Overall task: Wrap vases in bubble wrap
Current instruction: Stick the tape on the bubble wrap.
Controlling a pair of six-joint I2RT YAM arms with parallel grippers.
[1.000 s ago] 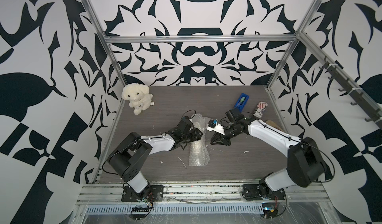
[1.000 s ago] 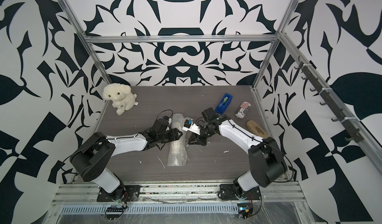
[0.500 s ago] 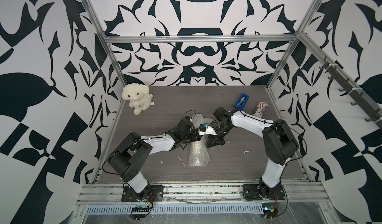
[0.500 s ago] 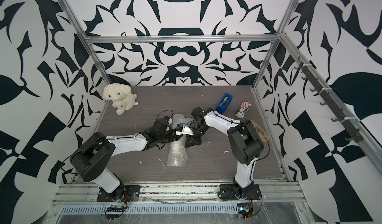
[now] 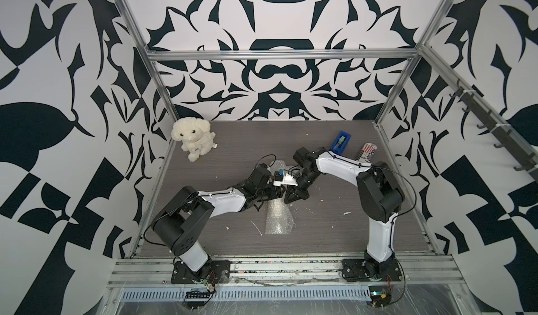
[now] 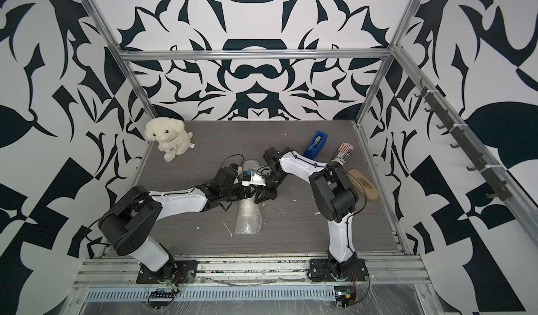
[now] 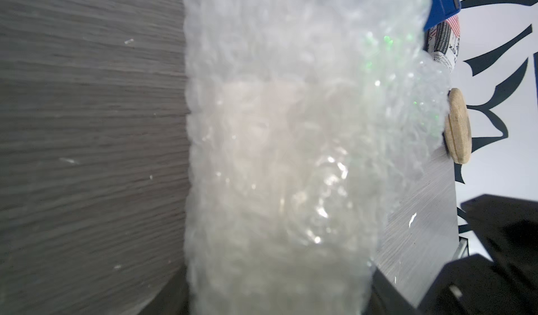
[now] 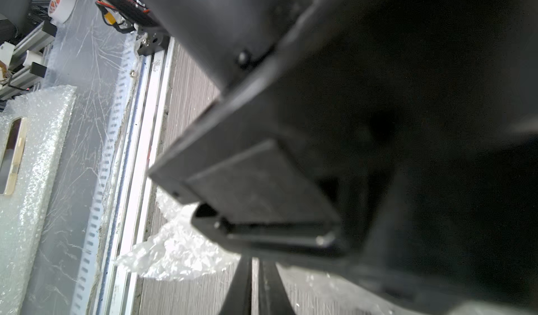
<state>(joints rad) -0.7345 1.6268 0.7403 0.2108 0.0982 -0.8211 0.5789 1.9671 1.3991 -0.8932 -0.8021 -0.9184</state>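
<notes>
The bubble wrap lies on the table as a long rolled bundle. In the left wrist view the vase shows only as a pale cream shape through the wrap; both top views hide it. My left gripper reaches in from the left and holds the middle of the bundle, which fills the space between its jaws. My right gripper points down just to the right of the bundle, shut with nothing between its fingers. The wrap's near end shows in the right wrist view.
A white plush dog sits at the back left. A blue tape dispenser and a red-striped can lie at the back right, with an oval wooden piece near the right wall. White scraps dot the table.
My right arm has folded up and swung left, bringing its gripper beside the bundle next to the left gripper. The left arm and the bundle have stayed still.
</notes>
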